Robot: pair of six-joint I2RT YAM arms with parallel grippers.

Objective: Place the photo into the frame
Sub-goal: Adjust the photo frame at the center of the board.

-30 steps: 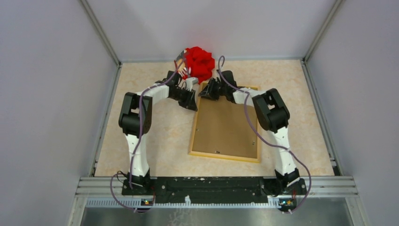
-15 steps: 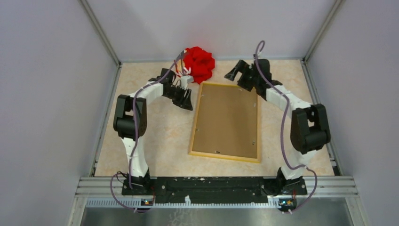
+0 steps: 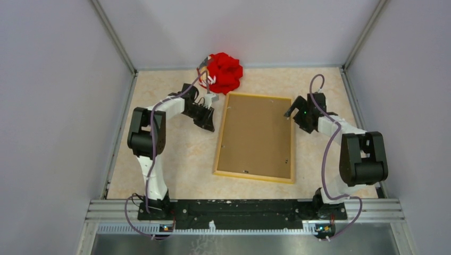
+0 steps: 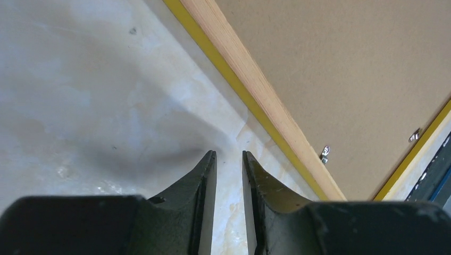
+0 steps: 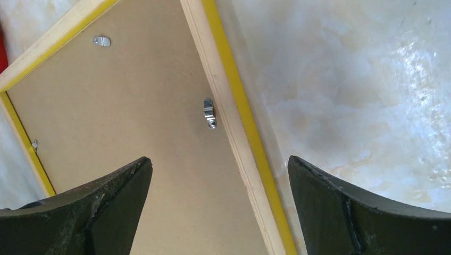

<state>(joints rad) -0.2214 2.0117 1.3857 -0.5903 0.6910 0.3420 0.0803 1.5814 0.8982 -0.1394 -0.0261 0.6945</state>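
- Left of centre in the overhead view, the left gripper (image 3: 208, 118) sits low over the table (image 3: 181, 159), just beside the frame's left rail. Its wrist view shows the fingers a narrow slit apart, gripping nothing.
- Risk: a sideways drift here would shove the rail and skew the frame, since nothing pins it.
- At centre, the frame (image 3: 219, 149) lies reverse side up, pale wood uppermost with a yellow edge, and the brown backing board (image 3: 258, 133) fills it.
- The photo is not visible in any view. Whether it lies under the board I cannot tell, so the task could look done without it.
- Right of centre, the right gripper (image 3: 294, 110) hangs over the frame's right rail near its upper corner, jaws spread wide and empty, straddling the rail in its wrist view.
- Risk: coming straight down, one finger would land on the board and the other on the table, tipping the frame or knocking the small metal clip (image 5: 209, 113) just inside the rail.
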